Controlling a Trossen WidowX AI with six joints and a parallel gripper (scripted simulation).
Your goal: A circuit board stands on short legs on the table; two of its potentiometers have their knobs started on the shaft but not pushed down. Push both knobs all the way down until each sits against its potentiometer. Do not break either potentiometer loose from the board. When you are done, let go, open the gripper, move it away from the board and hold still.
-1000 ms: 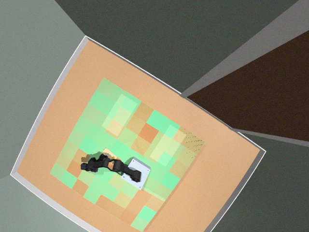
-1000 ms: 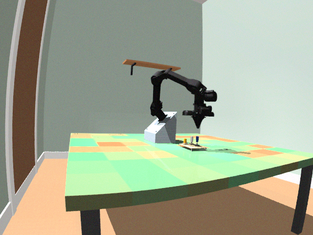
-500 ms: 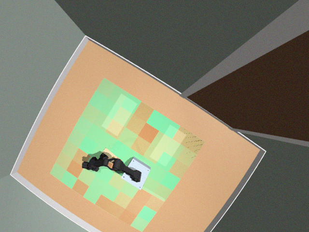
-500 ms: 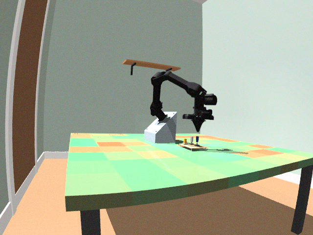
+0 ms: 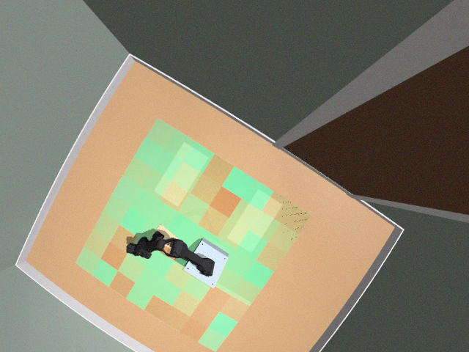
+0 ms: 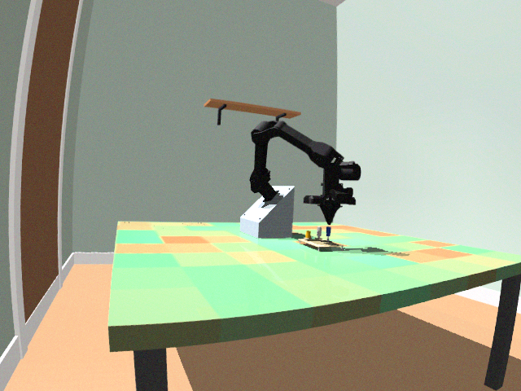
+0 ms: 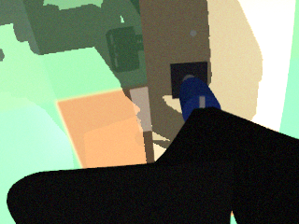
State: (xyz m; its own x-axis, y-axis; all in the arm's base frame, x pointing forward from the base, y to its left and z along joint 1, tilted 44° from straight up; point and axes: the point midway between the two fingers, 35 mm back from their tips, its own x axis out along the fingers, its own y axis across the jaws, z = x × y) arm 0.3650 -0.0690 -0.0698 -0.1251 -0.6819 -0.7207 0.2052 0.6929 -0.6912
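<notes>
The circuit board (image 6: 313,243) (image 7: 175,28) (image 5: 162,229) stands low on the table, and its corner shows beside the arm in the top view. A blue knob (image 6: 328,231) (image 7: 200,97) stands high on its shaft, with a gap above its dark square potentiometer (image 7: 177,84). A grey knob (image 6: 318,231) also stands tall beside it. A yellow knob (image 6: 308,235) sits lower. My gripper (image 6: 329,223) (image 7: 204,118) is shut and empty, pointing down right over the blue knob's top. The fingertips hide part of the knob in the wrist view; whether they touch it I cannot tell.
The pale grey wedge-shaped arm base (image 5: 219,261) (image 6: 275,218) stands close to the board. The grey and yellow knobs stand near the blue one, on the base side. A wooden shelf (image 6: 252,107) is on the wall behind the arm.
</notes>
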